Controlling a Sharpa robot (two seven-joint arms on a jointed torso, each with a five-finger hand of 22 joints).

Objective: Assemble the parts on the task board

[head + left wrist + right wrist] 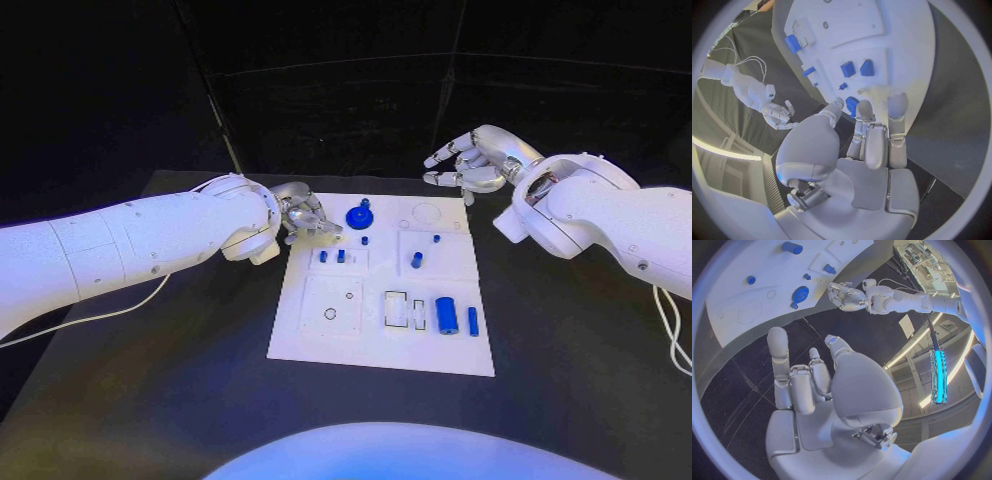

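The white task board lies in the middle of the black table. A round blue part with a knob sits near its far edge, two small blue pegs stand at its left, and a blue cylinder lies beside a thin blue bar near the front right. My left hand hovers at the board's far left corner, fingers apart and holding nothing; the round blue part lies just beyond its fingertips. My right hand hangs past the far right corner, fingers spread and holding nothing.
Black table surrounds the board on all sides. More small blue pegs stand mid-board. Outlined recesses lie in the board's front half. A white cable trails from my left arm over the table's left side.
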